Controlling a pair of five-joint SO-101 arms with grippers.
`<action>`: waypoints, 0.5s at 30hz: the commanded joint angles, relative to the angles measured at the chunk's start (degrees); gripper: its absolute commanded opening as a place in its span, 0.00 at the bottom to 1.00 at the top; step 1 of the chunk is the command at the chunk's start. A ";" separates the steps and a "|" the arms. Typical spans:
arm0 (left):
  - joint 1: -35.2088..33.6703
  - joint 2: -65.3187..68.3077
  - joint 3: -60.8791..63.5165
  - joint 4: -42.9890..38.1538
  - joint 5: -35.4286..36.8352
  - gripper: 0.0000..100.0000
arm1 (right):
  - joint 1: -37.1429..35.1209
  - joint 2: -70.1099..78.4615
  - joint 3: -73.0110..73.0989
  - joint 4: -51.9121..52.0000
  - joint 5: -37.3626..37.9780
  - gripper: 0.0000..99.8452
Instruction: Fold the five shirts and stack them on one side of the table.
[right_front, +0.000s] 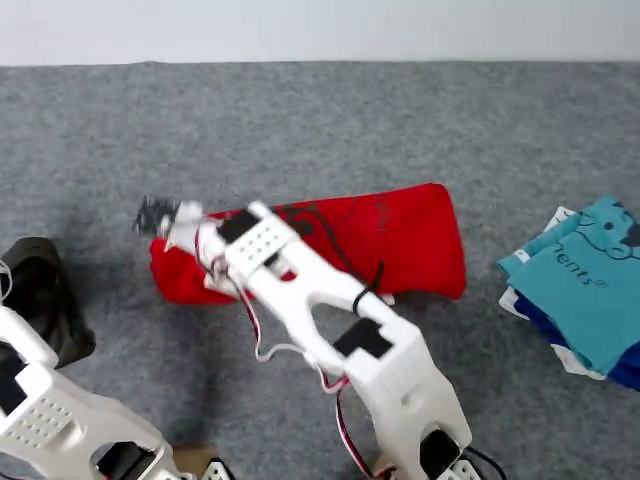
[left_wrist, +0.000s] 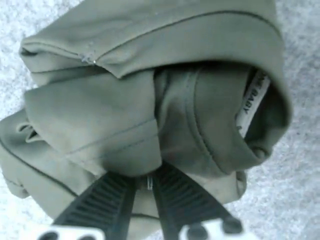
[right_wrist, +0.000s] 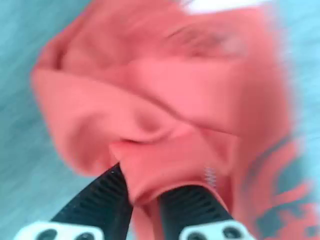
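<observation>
Right arm (right_front: 330, 310) extends diagonally over the worktop (right_front: 400, 120). The right end effector (right_wrist: 142, 187) pinches the red shirt (right_front: 400, 240) at its left end. The shirt lies mid-worktop, long axis left-right. The left end effector (left_wrist: 147, 182) pinches the olive shirt (left_wrist: 150, 100) at the left edge.

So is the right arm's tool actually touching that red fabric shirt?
Touching. The right wrist view shows the right tool with a fold of the red fabric shirt pinched between its black ridged fingers.
</observation>
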 joint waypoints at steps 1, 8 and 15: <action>0.00 -0.70 -1.89 -0.26 -0.35 0.01 | 3.56 3.30 -15.30 1.36 0.00 0.01; 0.00 -0.79 -2.59 0.70 -0.53 0.01 | 3.82 6.64 -30.15 20.35 -0.26 0.10; 0.35 -0.79 -8.13 5.54 -0.53 0.01 | 3.47 6.99 -34.90 30.55 -0.18 0.13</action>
